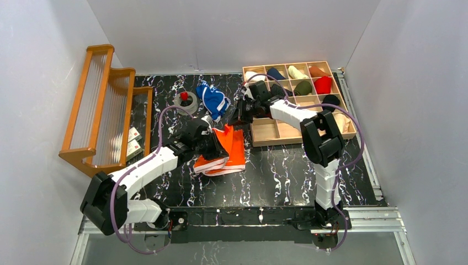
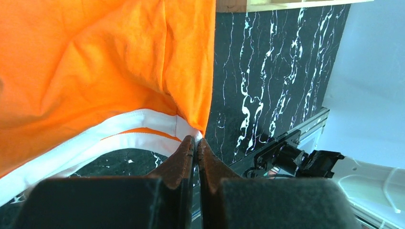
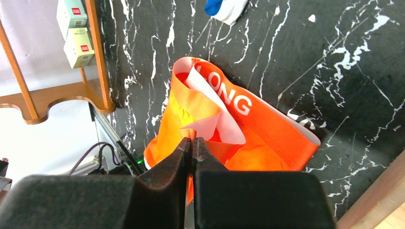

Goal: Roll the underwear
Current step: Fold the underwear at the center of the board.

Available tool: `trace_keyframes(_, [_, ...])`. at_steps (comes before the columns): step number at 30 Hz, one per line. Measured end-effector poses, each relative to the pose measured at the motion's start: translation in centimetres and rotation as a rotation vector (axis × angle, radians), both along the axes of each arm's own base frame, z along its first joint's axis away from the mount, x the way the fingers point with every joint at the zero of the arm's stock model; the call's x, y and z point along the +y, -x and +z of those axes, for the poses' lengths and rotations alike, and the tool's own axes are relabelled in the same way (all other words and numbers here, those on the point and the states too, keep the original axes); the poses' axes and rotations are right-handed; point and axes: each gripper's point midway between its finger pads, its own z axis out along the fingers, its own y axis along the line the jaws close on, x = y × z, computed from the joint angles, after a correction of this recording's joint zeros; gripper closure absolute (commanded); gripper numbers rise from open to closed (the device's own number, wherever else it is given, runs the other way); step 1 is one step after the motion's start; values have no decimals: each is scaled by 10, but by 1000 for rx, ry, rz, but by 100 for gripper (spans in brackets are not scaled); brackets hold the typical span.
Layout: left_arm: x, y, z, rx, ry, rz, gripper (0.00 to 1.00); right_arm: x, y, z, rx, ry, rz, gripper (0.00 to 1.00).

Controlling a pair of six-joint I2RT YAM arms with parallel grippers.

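The orange underwear (image 1: 229, 149) is held up off the black marbled counter (image 1: 276, 171) near its middle, just left of the wooden tray (image 1: 276, 143), its lower end trailing onto the surface. The left hand (image 2: 196, 140) has its fingers pressed together on a corner of the white-trimmed leg hem. The right hand (image 3: 192, 140) is pinched on a fold of orange cloth beside the lettered waistband, which stands open in a loop. The blue underwear (image 1: 212, 99), striped white, lies crumpled farther back, just right of a tape roll (image 1: 186, 101).

The tray sits at the far right, divided into square compartments. Its far row holds a white roll (image 1: 254, 75), a navy roll (image 1: 276, 73), a cream roll (image 1: 298, 72) and a rust roll (image 1: 316, 71), one to a compartment. In the next row are an olive roll (image 1: 302, 87) and a red roll (image 1: 323, 84); a black roll (image 1: 331, 100) lies nearer, on the right side. The right arm hides part of the tray's left side.

A wooden rack (image 1: 94, 110) stands at the far left, with small boxes (image 1: 132, 141) beside it.
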Motion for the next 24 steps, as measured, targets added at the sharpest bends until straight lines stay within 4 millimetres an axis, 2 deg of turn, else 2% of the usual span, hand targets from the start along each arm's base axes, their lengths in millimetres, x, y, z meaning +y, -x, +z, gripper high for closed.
trace_keyframes(8, [-17,-2,-12,5,0,-23,100,-13,8,-23,5,59,-1,87])
trace_keyframes(10, [-21,-2,-18,14,-1,-32,100,-22,12,-33,8,98,-20,81])
trace_keyframes(11, [-23,-2,-22,21,-5,-36,97,-26,14,-36,7,118,-32,73])
trace_keyframes(12, [-24,-1,-25,28,-9,-42,89,-31,15,-39,3,135,-41,64])
trace_keyframes(13, [-26,1,-27,35,-12,-50,86,-35,17,-41,5,150,-50,61])
trace_keyframes(15, [-28,5,-28,39,-9,-64,76,-42,16,-43,-1,180,-63,58])
trace_keyframes(17, [-29,6,-26,33,-3,-74,59,-46,14,-44,-16,203,-63,53])
trace_keyframes(19, [-29,7,-20,13,3,-85,47,-49,14,-43,-25,219,-57,50])
trace_keyframes(22, [-23,10,-3,-32,10,-91,35,-51,14,-39,-37,230,-40,49])
trace_keyframes(24, [-15,10,6,-58,-19,-81,31,-51,11,-33,-43,239,-37,45])
